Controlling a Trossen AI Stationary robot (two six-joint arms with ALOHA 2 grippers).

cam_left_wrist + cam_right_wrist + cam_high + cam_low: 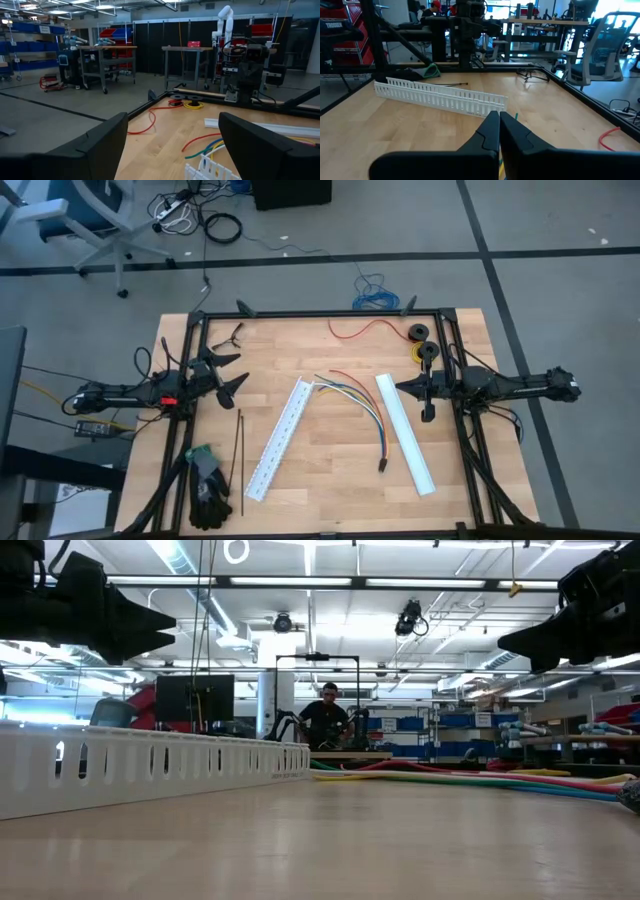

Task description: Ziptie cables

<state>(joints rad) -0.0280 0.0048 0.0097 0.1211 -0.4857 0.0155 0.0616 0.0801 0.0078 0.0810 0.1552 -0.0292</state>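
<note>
currently | cables [362, 405]: one bundle | white channels [281, 437]: two | hands: two

Two dark arms with black pointed fingers [255, 145], a red patch on the left arm [170, 378].

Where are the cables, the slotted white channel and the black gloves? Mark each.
cables [372, 415]: high view, middle of the bundle.
slotted white channel [279, 438]: high view, mid-length.
black gloves [209, 492]: high view, palm area.

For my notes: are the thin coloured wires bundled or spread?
Bundled: the thin coloured wires run together loosely on the wooden table, with no tie visible.
</note>
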